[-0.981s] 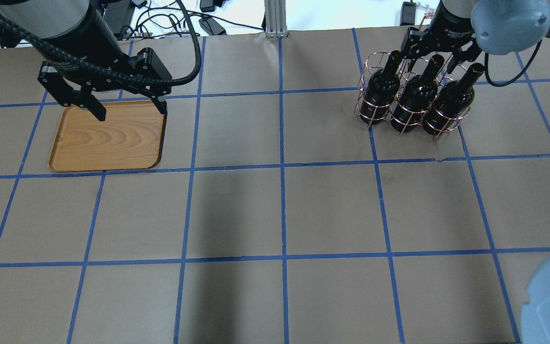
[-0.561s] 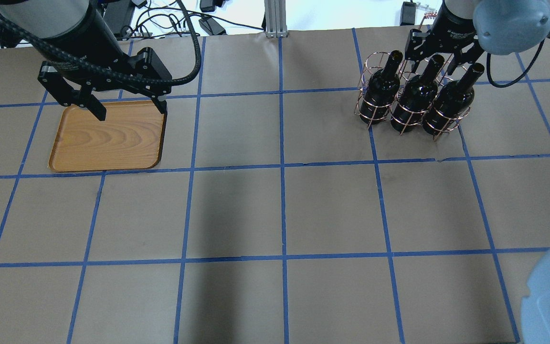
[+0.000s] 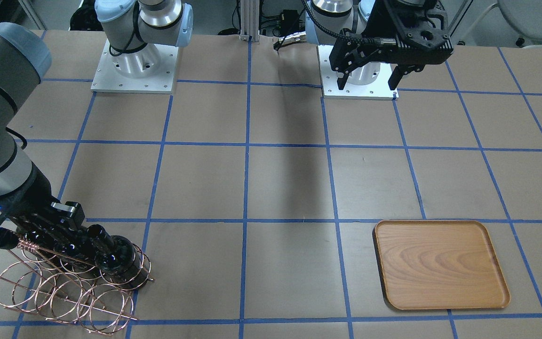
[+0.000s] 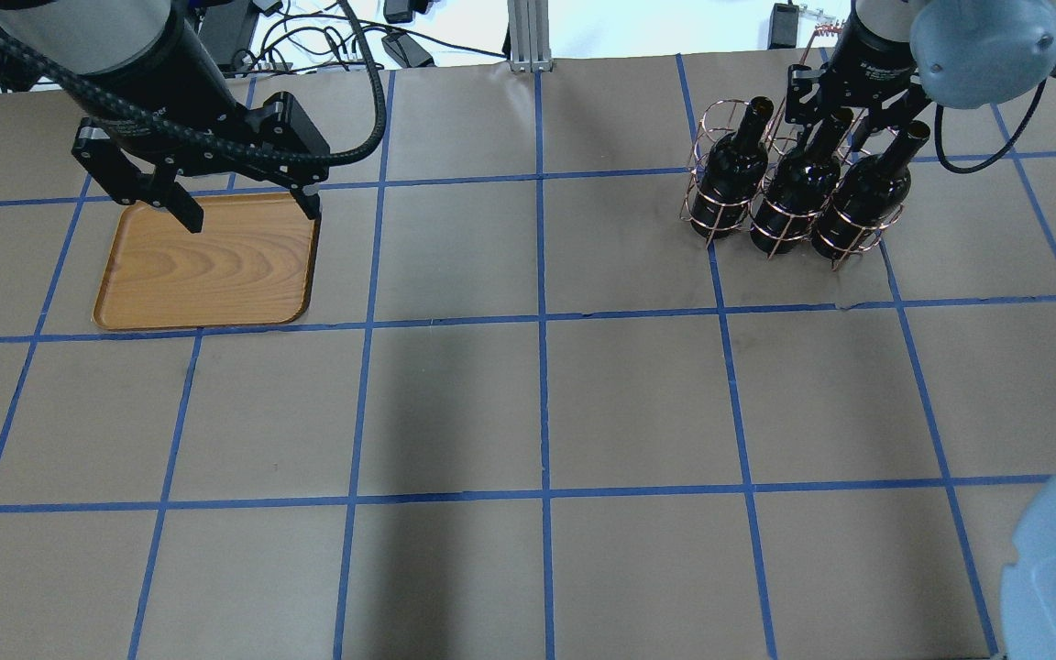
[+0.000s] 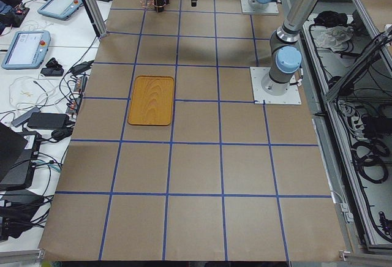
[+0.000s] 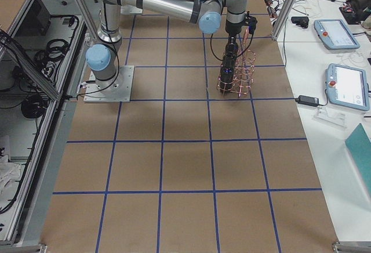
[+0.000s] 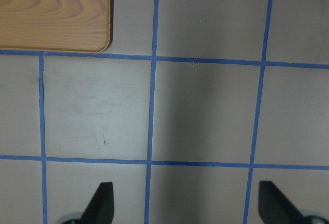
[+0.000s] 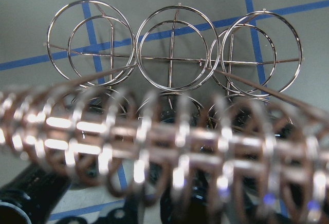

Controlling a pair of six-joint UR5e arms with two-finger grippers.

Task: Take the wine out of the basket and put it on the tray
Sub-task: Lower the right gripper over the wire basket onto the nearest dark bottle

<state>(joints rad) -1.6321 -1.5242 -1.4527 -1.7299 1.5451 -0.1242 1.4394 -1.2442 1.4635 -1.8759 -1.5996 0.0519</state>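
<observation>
Right gripper (image 4: 832, 117) straddled the neck of the middle wine (image 4: 789, 197), upright in basket (image 4: 695, 156); clamped or not, unclear. Best lift straight up, clearing wire loops. Left gripper (image 4: 248, 206) hung spread over tray (image 4: 207, 293).

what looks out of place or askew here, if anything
Nothing stands out: the three bottles stand upright in the basket, the tray lies flat and bare, and nothing is spilled or broken.

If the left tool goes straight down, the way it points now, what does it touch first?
Most likely the left tool meets bare table near a blue tape line; the tray lies off to one side.
</observation>
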